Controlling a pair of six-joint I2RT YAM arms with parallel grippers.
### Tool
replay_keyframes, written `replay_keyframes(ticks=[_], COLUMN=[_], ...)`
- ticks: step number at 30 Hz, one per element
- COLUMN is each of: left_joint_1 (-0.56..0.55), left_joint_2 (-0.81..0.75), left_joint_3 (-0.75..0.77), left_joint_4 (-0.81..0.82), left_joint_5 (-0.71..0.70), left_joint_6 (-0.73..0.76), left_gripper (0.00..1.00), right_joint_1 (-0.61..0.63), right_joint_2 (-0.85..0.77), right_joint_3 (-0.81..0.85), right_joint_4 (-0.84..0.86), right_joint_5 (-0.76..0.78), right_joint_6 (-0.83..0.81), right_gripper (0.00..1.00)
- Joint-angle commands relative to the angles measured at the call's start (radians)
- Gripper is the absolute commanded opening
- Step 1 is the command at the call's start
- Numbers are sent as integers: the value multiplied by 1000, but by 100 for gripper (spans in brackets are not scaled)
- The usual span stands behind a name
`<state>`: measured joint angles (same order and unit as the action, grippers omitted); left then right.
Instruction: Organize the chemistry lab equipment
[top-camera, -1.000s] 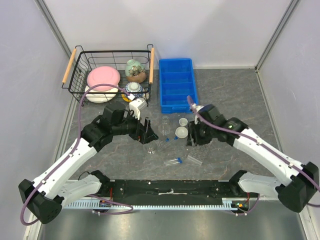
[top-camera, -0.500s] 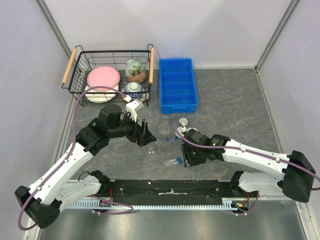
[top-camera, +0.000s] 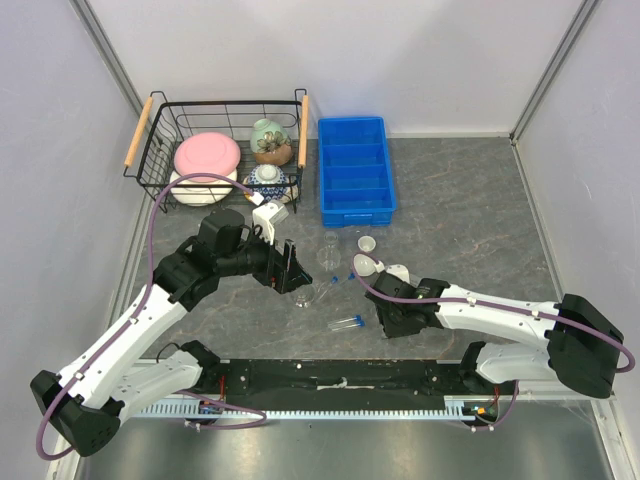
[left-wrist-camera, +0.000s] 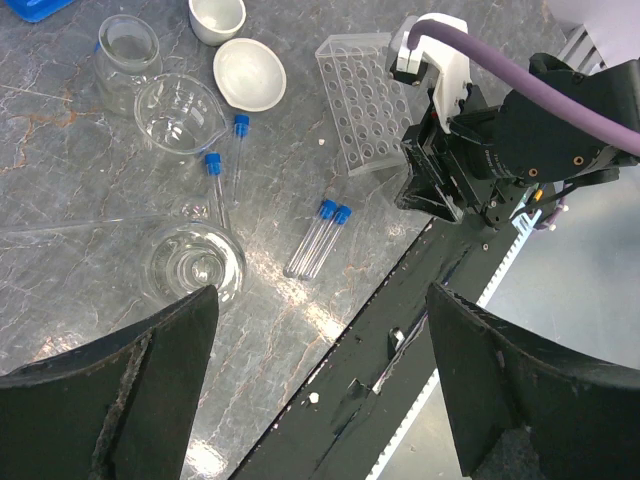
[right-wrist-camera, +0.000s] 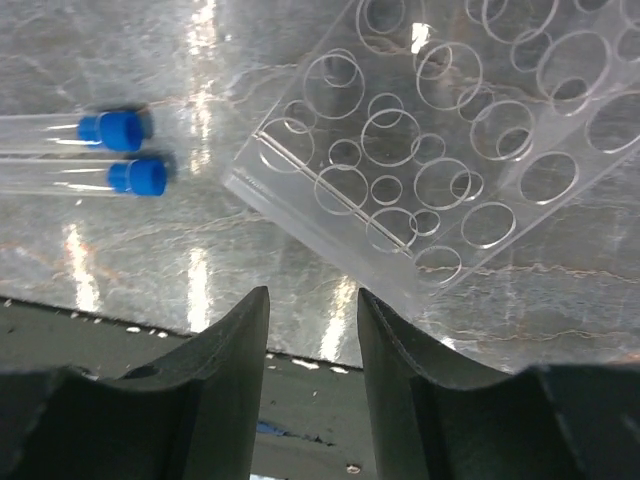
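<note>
Near the table's front, the clear tube rack (right-wrist-camera: 450, 150) lies flat with my right gripper (right-wrist-camera: 312, 300) hanging over its near corner, jaws open and nothing between them. The same gripper (top-camera: 388, 324) hides the rack in the top view. Two blue-capped tubes (right-wrist-camera: 120, 150) lie side by side just left of it, the same pair (top-camera: 347, 322) showing from above. My left gripper (left-wrist-camera: 322, 290) is wide open and empty, held above a round glass flask (left-wrist-camera: 195, 265). More glassware (left-wrist-camera: 180, 112), two loose tubes (left-wrist-camera: 225, 165) and two white dishes (left-wrist-camera: 250, 75) lie beyond.
A blue compartment tray (top-camera: 355, 170) stands at the back centre. Left of it, a black wire basket (top-camera: 165, 115) holds pink, white and patterned crockery. The black base rail (top-camera: 330, 375) runs along the near edge, close under the right gripper.
My right arm has pulled back from beside the white dishes toward the near edge and now sits low over the tube rack. The left arm shifted only slightly.
</note>
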<state>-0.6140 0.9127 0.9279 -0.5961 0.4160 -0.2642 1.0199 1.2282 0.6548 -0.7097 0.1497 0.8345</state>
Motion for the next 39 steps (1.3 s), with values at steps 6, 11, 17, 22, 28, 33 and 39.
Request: replay_keyframes(ticks=[6, 11, 17, 22, 28, 33, 39], left_joint_1=[-4, -4, -4, -4, -4, -4, -6], left_joint_2=[12, 14, 9, 12, 3, -5, -6], left_joint_3=[0, -1, -1, 0, -6, -15, -17], left_joint_4=[13, 12, 9, 7, 5, 5, 7], left_joint_5=[-9, -9, -16, -17, -20, -26, -23], left_joint_6=[26, 26, 26, 28, 28, 29, 26], left_gripper=[91, 91, 91, 91, 91, 91, 91], right_joint_1=[-89, -178, -262, -360, -472, -585, -688], right_joint_2=[-7, -13, 11, 46, 99, 120, 171], right_joint_3=[-55, -50, -26, 12, 48, 52, 74], right_joint_4=[18, 0, -20, -14, 18, 67, 114], right_joint_5=[137, 192, 261, 312, 333, 333, 335], right_joint_6=[64, 68, 81, 39, -24, -60, -100], right_gripper=[48, 48, 50, 51, 51, 51, 52])
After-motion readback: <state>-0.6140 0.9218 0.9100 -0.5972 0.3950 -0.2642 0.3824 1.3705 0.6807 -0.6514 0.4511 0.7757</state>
